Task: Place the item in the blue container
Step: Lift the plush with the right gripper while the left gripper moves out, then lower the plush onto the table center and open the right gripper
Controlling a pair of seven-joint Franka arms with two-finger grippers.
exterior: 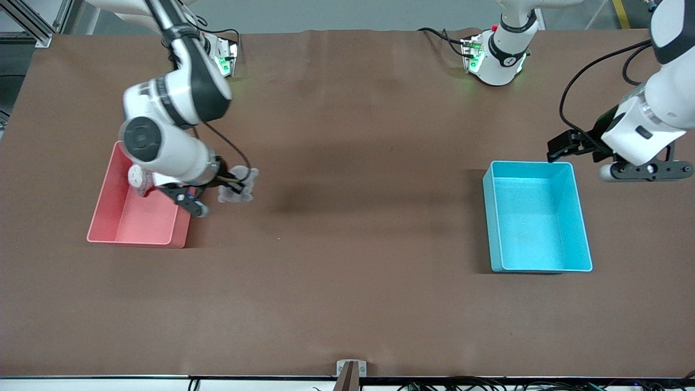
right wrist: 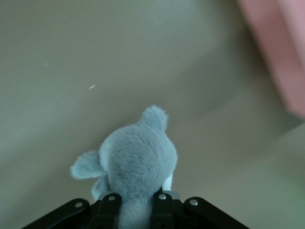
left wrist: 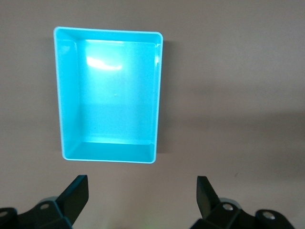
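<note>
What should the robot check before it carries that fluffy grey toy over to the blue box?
1. Grip: right gripper shut on the grey plush toy: ok.
2. Toy out of the pink bin, over the table beside it: ok.
3. Blue container empty: ok.
4. Left gripper open, waiting beside the blue container, not over it: ok.
5. Table between the bins bare: ok.
6. Firmness of hold: cannot tell.

A high front camera faced both arms; each wrist camera looked down past its pincer, sharing the table point(exterior: 347, 271).
</note>
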